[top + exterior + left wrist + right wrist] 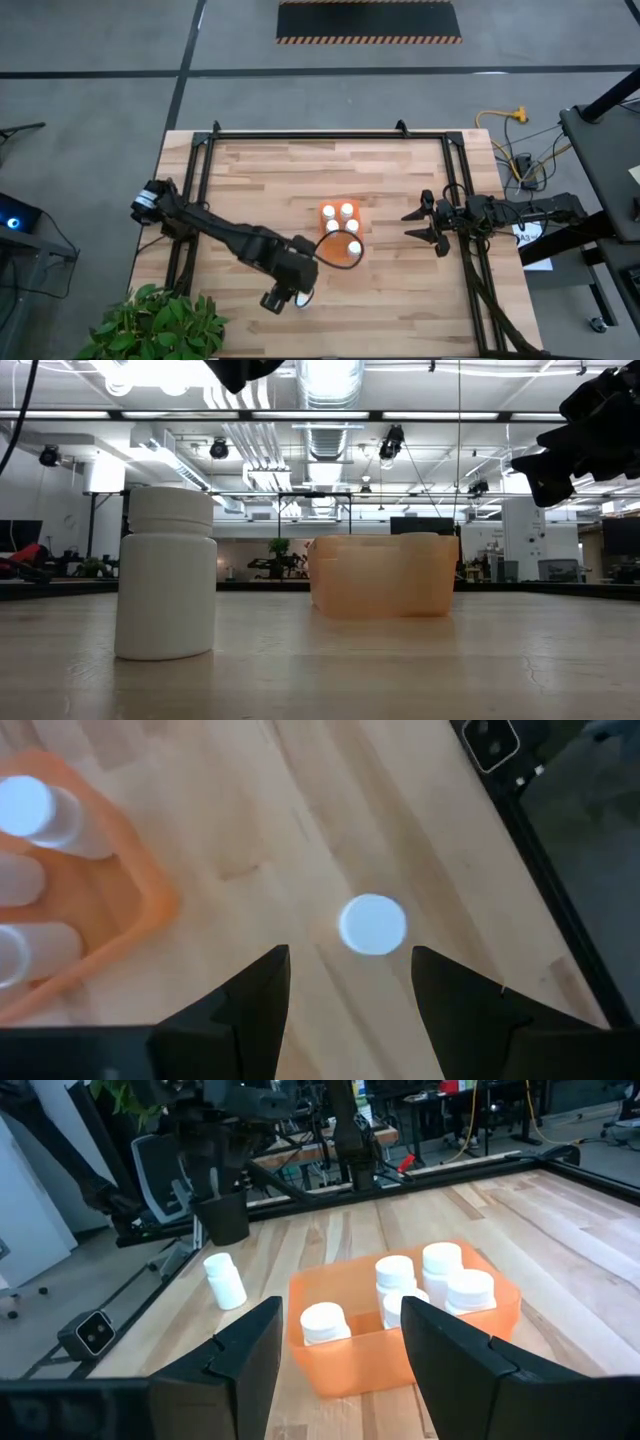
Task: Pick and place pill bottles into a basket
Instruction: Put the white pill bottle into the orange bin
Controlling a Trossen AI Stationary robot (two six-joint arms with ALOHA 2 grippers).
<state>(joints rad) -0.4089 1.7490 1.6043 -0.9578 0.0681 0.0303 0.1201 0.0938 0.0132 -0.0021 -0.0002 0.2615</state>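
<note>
white bottle (373,924) under spread left gripper (350,982), label unseen

Bright overhead lighting; ceiling glare low view; soft shadows.

five white capped pill bottles (425,1285) stand upright inside the orange basket (360,1362); a sixth bottle (224,1279) stands upright on the bench just beside it.

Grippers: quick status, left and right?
Left gripper: open, above the last pill bottle, holding nothing.
Right gripper: open, empty, beside the basket.
</note>
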